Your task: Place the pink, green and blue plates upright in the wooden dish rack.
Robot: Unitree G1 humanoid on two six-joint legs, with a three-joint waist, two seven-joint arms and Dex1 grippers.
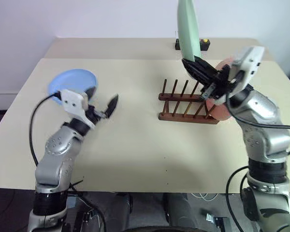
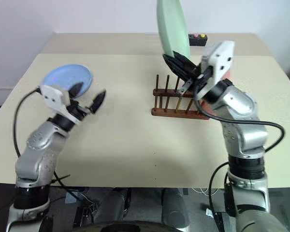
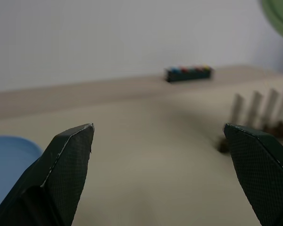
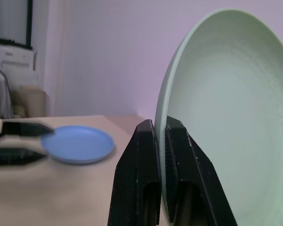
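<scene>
My right gripper (image 1: 192, 64) is shut on the lower rim of the mint green plate (image 1: 187, 29) and holds it on edge, high above the wooden dish rack (image 1: 186, 104). In the right wrist view its two fingers (image 4: 141, 179) pinch that rim. A pink plate (image 1: 221, 112) shows at the rack's right end, mostly hidden behind my right hand. The blue plate (image 1: 71, 81) lies flat on the table at the far left. Just right of the blue plate my left gripper (image 1: 102, 99) hovers open and holds nothing.
A black box with coloured buttons (image 1: 205, 44) sits at the back edge of the beige table (image 1: 135, 145). Bare tabletop lies between the blue plate and the rack. A black cable loops from my left wrist (image 1: 36, 116).
</scene>
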